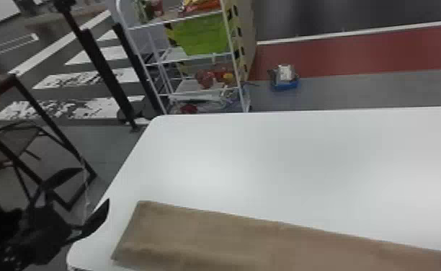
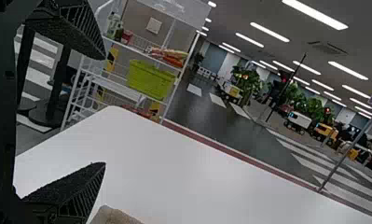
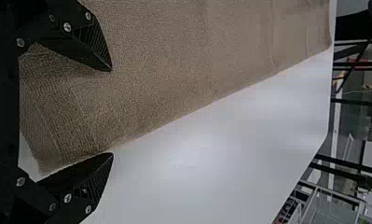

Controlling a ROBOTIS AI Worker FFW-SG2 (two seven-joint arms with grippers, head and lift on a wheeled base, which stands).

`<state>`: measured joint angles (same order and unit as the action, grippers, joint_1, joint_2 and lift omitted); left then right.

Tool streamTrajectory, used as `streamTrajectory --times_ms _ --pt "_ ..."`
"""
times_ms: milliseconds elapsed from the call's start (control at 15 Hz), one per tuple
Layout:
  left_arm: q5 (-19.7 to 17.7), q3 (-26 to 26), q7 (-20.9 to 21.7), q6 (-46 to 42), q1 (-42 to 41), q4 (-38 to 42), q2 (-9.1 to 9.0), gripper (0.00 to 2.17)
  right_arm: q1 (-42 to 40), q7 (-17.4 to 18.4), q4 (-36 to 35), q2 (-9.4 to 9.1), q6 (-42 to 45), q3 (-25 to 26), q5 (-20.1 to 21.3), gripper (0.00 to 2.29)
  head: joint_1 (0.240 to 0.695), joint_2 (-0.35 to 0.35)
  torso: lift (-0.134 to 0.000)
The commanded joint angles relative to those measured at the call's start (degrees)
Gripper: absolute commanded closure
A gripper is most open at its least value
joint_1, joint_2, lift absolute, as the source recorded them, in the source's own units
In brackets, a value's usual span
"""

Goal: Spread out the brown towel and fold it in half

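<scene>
Beside the towel [image 1: 209, 234], the left hand [image 2: 104, 109] is gaping; at its edge, the right hand [image 3: 112, 112] is gaping too. Folding is seemingly pending, calling for pinched corners.

Right claw [image 3: 112, 112]: 2 black, ribbed, tapering fingers [image 3: 94, 43], silver screws [image 3: 67, 27].

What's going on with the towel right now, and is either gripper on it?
The brown towel lies in a long, fairly flat strip along the near side of the white table. The robot's left gripper is open near the towel's left end, not holding it. The right gripper is open too, close over the towel's other end, not clamped on it. I can't tell whether the half fold is made.
</scene>
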<state>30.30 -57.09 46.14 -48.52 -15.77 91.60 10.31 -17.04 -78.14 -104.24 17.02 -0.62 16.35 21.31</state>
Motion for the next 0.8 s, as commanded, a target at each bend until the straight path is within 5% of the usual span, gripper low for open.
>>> streamTrajectory --times_ms 0,733 --pt "-0.3 -0.3 0.0 -0.2 -0.1 0.1 -0.02 0.08 -0.4 -0.2 0.0 0.03 3.6 -0.8 5.1 0.27 0.695 0.35 -0.134" --pt "-0.3 -0.3 0.0 -0.2 -0.1 -0.4 0.06 0.08 4.1 -0.2 1.5 0.3 2.6 -0.5 7.3 0.27 0.695 0.35 -0.134"
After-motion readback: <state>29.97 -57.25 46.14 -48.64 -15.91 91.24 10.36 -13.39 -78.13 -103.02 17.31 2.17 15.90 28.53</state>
